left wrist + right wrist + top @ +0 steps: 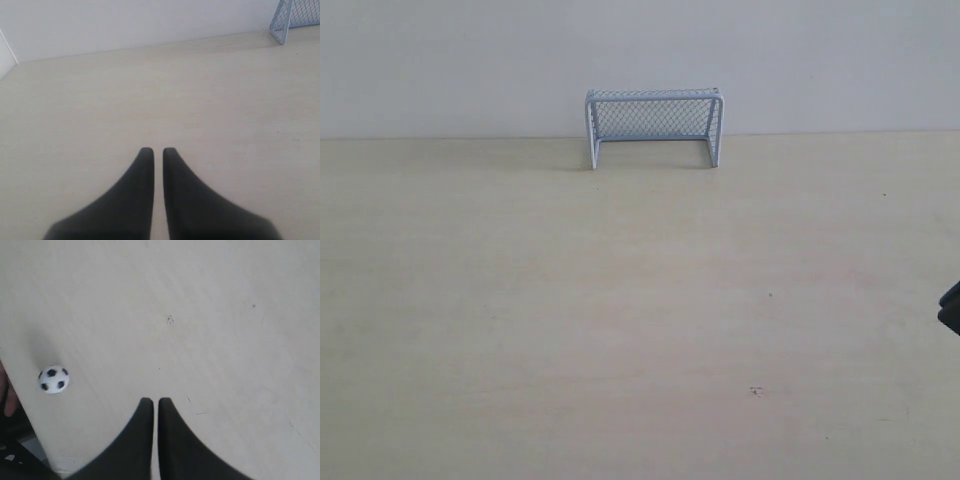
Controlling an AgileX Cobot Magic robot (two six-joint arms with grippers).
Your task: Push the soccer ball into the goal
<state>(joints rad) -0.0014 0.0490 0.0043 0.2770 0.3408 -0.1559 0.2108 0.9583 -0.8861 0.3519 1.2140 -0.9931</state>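
The pale blue-white goal [654, 127] with mesh netting stands at the far middle of the light wooden table [620, 300], its mouth facing the near side. One of its corners [295, 17] shows in the left wrist view, far from my left gripper [155, 150], which is shut with nothing in it. The soccer ball [54, 379], tiny, white with black patches, lies close to the table's edge and appears only in the right wrist view. My right gripper [156, 400] is shut and empty, a short way to one side of the ball and apart from it.
A white wall [640, 50] rises right behind the goal. A dark bit of the right arm [950, 305] pokes in at the right edge of the exterior view. The table's edge [30, 415] runs just past the ball, with dark floor beyond.
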